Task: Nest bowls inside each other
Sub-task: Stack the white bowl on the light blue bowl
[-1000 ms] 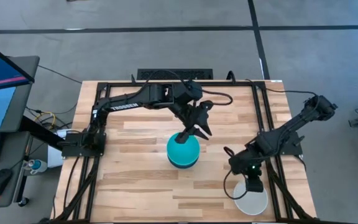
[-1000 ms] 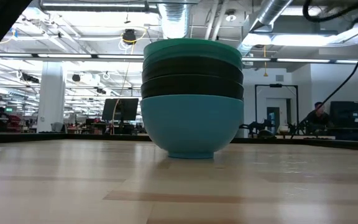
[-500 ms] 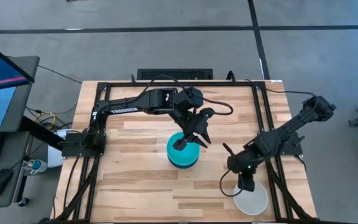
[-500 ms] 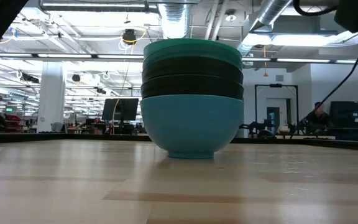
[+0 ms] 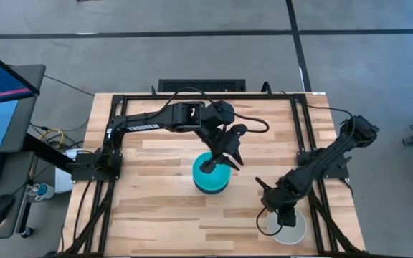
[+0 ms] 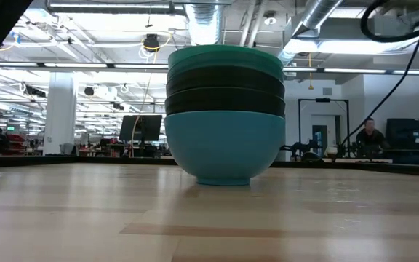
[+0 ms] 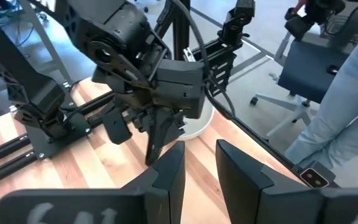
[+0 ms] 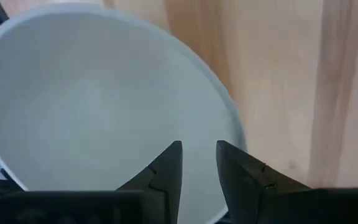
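At about five o'clock on the table [image 5: 156, 215], near its corner, the white bowl [image 5: 292, 231] sits alone, well apart from the stack [image 5: 211, 175] at the centre. The right gripper [image 5: 284, 216] hangs directly over the white bowl's rim. In the right wrist view its two fingers [image 8: 166, 168] stand a narrow gap apart, holding nothing, with the bowl's pale inside [image 8: 92, 112] filling the space ahead of them. The bowl is round, so no long axis matters; what counts is the rim, which seems to lie just ahead of the jaws, not yet between them.

The stack, seen from the low view, has a sky-blue bowl [image 6: 224, 149] at the bottom, two black bowls [image 6: 224, 91] above it and a turquoise one [image 6: 224, 54] on top. Whether another lies hidden inside I cannot tell.

The left gripper [image 5: 219, 159] hovers by the stack's two o'clock edge, its fingers [image 7: 166, 180] a narrow gap apart and empty.

The right arm is plainly the nearer to the white bowl. From there the stack lies toward ten o'clock, so the likely next move is to pinch the rim, lift, and carry that way; the left arm by the stack may crowd the drop.
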You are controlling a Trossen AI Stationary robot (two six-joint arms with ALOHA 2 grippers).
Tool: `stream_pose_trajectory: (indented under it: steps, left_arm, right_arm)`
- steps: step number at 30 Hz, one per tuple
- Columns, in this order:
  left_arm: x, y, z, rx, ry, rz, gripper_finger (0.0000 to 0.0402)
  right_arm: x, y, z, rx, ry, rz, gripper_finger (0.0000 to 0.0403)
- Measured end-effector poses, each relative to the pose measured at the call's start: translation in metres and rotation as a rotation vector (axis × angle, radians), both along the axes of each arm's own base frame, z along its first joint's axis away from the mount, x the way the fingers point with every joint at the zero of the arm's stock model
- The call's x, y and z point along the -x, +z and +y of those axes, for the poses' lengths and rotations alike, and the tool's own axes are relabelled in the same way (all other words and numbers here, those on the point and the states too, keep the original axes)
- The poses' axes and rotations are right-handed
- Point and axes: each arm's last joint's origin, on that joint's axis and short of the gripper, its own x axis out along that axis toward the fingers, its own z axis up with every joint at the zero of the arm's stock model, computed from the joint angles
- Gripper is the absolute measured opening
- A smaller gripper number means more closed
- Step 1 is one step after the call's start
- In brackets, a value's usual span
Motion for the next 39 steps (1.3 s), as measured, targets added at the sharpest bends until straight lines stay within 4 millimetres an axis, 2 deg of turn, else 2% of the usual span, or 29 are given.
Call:
stream_pose_trajectory:
  steps: [13, 21, 39]
  left_arm:
    - [0.0, 0.0, 0.0, -0.007, 0.014, -0.001, 0.008]
    - [0.0, 0.0, 0.0, -0.007, 0.014, -0.001, 0.008]
    - [-0.001, -0.001, 0.005, -0.026, 0.049, 0.004, 0.008]
  right_arm:
    - [0.004, 0.026, -0.006, -0.015, -0.077, -0.112, 0.0122]
    - [0.009, 0.024, -0.014, 0.126, -0.066, -0.122, 0.0122]
    - [0.006, 0.02, -0.012, 0.07, -0.021, -0.163, 0.0122]
